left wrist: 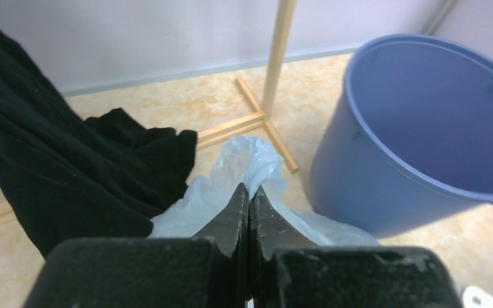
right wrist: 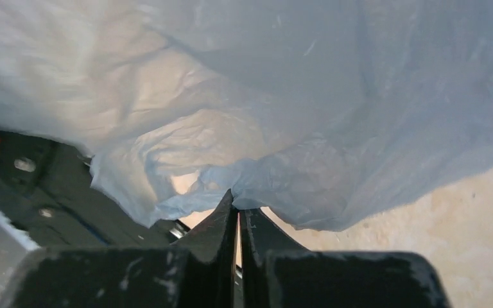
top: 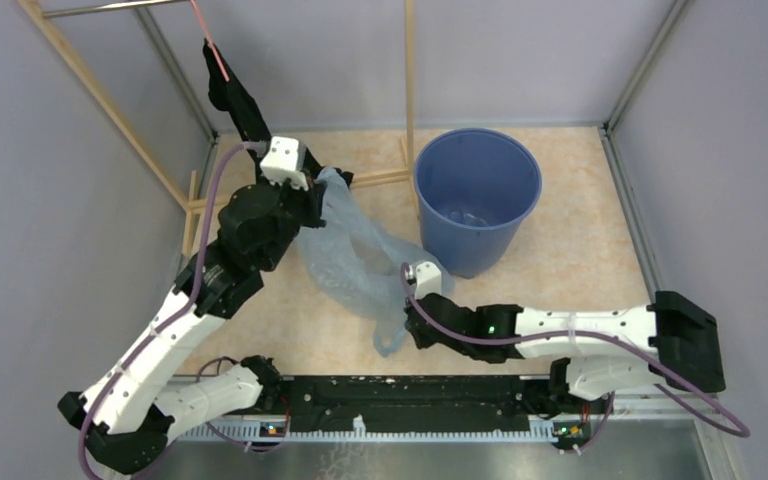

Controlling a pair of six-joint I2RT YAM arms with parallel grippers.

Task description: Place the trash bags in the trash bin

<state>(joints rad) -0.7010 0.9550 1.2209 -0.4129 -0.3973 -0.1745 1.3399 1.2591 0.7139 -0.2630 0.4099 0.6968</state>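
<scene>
A pale-blue translucent trash bag hangs stretched between my two grippers, left of the blue trash bin. My left gripper is shut on the bag's upper edge; in the left wrist view its tips pinch the film, with the bin to the right. My right gripper is shut on the bag's lower edge near the bin's base; in the right wrist view the tips pinch the film, which fills that view.
A black cloth garment hangs on a pink hanger from a wooden rack at the back left; it also shows in the left wrist view. Grey walls enclose the floor. A black rail runs along the near edge.
</scene>
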